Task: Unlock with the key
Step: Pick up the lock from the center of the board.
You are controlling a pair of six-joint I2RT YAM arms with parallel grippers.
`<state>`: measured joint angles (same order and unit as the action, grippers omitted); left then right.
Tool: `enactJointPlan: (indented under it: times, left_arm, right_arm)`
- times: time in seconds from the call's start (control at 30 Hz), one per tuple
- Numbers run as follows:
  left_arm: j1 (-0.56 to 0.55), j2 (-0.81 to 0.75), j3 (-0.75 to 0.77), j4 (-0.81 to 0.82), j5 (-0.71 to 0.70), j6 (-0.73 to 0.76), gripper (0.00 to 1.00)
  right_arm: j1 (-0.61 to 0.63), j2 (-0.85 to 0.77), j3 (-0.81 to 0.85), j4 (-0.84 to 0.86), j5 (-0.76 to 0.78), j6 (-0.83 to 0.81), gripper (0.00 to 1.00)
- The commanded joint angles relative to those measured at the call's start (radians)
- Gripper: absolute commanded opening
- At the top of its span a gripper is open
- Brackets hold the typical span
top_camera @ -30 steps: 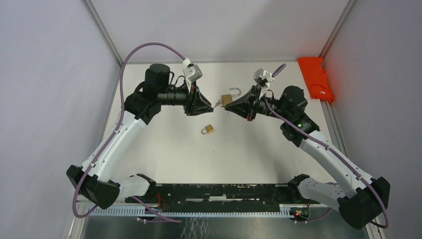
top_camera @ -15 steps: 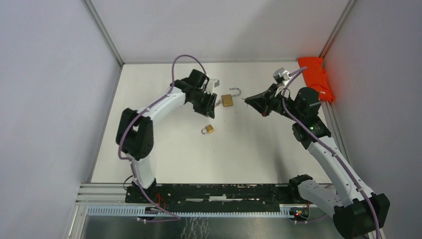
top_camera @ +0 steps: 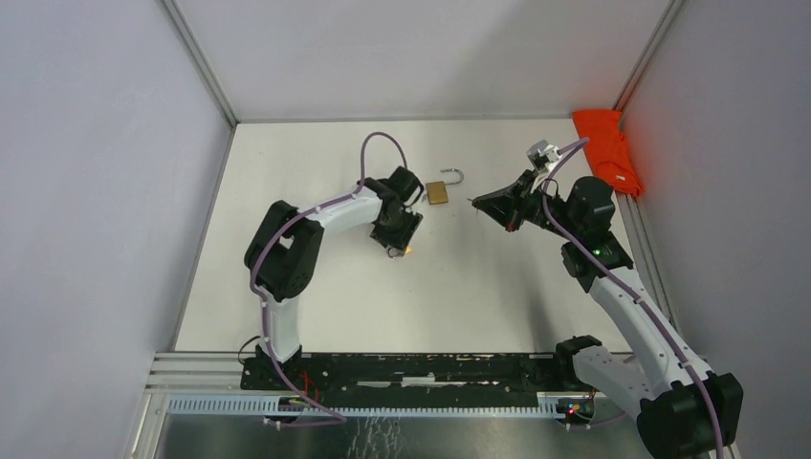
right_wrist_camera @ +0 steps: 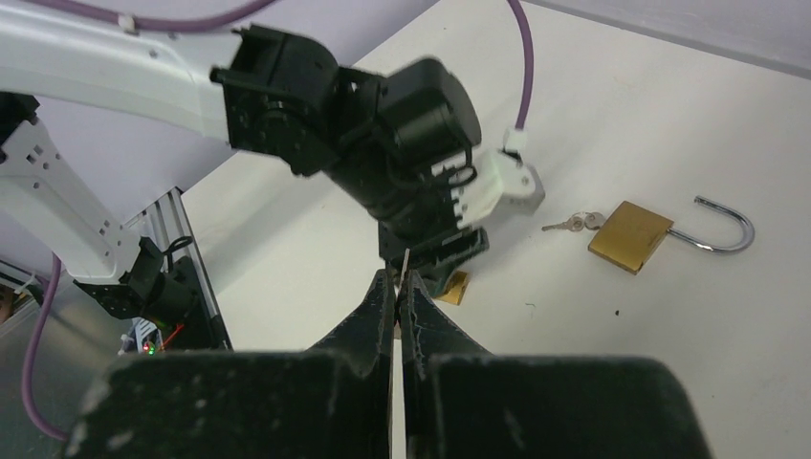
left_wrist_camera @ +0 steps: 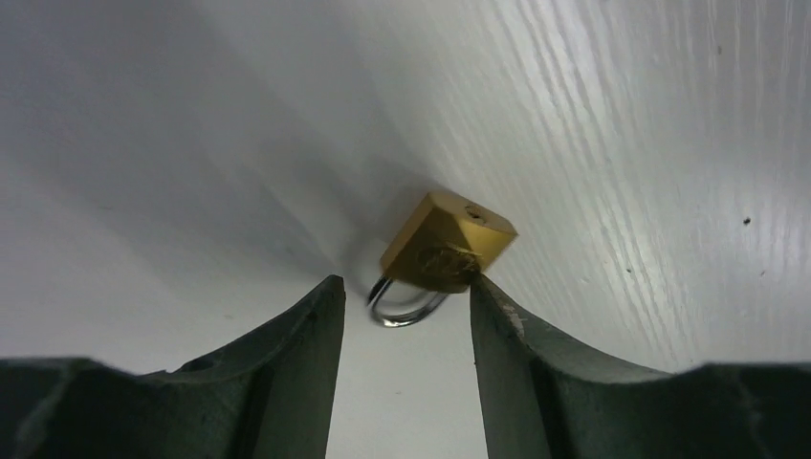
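Item 1, small brass padlock (left_wrist_camera: 445,244): lies on the white table (top_camera: 316,287) left of centre, directly under the left gripper (top_camera: 400,239); shackle (left_wrist_camera: 402,308) appears seated in the body and points towards the wrist camera.

Item 2, left gripper (left_wrist_camera: 404,282): tipped down at the table; jaws stand apart, one either side of the small padlock's shackle end; right finger (left_wrist_camera: 516,354) sits at or just against the brass body, contact not certain; left finger (left_wrist_camera: 296,344) clear of it; nothing clamped.

Item 3, large brass padlock (right_wrist_camera: 626,236): flat on the table further back, between the two grippers; steel shackle (right_wrist_camera: 722,225) swung open, one leg free of the body; small keys (right_wrist_camera: 572,223) lie at the end opposite the shackle, touching or inserted, cannot tell which.

Item 4, right gripper (right_wrist_camera: 397,277): raised off the table, well right of both padlocks, pointing towards them; jaws pressed together on a key (right_wrist_camera: 405,263), seen edge-on as a thin metal sliver standing out past the fingertips.

Item 5, red cloth (top_camera: 605,148): bunched at the far right edge of the table, against the frame rail.
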<state>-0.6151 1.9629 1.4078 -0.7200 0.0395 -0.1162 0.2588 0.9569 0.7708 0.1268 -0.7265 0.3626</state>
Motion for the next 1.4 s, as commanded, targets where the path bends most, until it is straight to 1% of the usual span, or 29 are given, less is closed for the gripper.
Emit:
enactJointPlan:
  times: [0.0, 0.2, 0.43, 0.53, 0.7, 0.8, 0.9, 0.93, 0.97, 1.03, 1.13, 1.23, 1.3, 1.37]
  left_arm:
    - [-0.058, -0.003, -0.064, 0.107, -0.132, -0.019, 0.57]
    - [-0.063, -0.006, -0.104, 0.183, -0.155, 0.006, 0.57]
    - [-0.064, 0.028, -0.100, 0.179, -0.174, 0.007, 0.57]
    - [-0.064, 0.045, -0.100, 0.190, -0.140, 0.009, 0.55]
    - [-0.065, 0.090, -0.098, 0.195, -0.021, 0.006, 0.52]
    - [-0.065, 0.131, -0.091, 0.193, 0.042, 0.008, 0.44]
    - [-0.064, 0.148, -0.092, 0.189, 0.060, 0.003, 0.22]
    - [-0.065, 0.148, -0.093, 0.187, 0.058, 0.000, 0.13]
    - [-0.066, 0.147, -0.091, 0.182, 0.057, 0.000, 0.07]
    - [-0.065, 0.131, -0.094, 0.178, 0.049, 0.001, 0.02]
    - [-0.065, 0.071, -0.092, 0.178, 0.056, 0.007, 0.02]
    - [-0.066, -0.007, -0.054, 0.125, 0.055, 0.018, 0.02]
    - [-0.066, -0.085, -0.034, 0.099, 0.071, 0.049, 0.02]
    - [-0.066, -0.173, -0.030, 0.085, 0.116, 0.090, 0.02]
  right_arm:
    - [-0.006, -0.026, -0.008, 0.073, -0.029, 0.021, 0.00]
    - [-0.006, -0.026, -0.011, 0.078, -0.040, 0.031, 0.00]
    - [-0.006, -0.027, -0.021, 0.098, -0.051, 0.046, 0.00]
    - [-0.006, -0.021, -0.022, 0.104, -0.055, 0.050, 0.00]
    - [-0.006, -0.017, -0.025, 0.119, -0.069, 0.064, 0.00]
    - [-0.007, -0.021, -0.027, 0.122, -0.070, 0.068, 0.00]
    - [-0.006, -0.021, -0.028, 0.119, -0.066, 0.068, 0.00]
    - [-0.006, -0.020, -0.031, 0.116, -0.064, 0.064, 0.00]
    - [-0.006, -0.018, -0.034, 0.113, -0.058, 0.062, 0.00]
    - [-0.006, -0.011, -0.041, 0.100, -0.046, 0.052, 0.00]
    - [-0.007, -0.004, -0.054, 0.078, -0.031, 0.037, 0.00]
    - [-0.006, -0.006, -0.056, 0.034, 0.008, 0.013, 0.00]
    - [-0.007, -0.005, -0.056, -0.004, 0.039, -0.006, 0.00]
    - [-0.007, -0.003, -0.061, -0.030, 0.052, -0.023, 0.00]
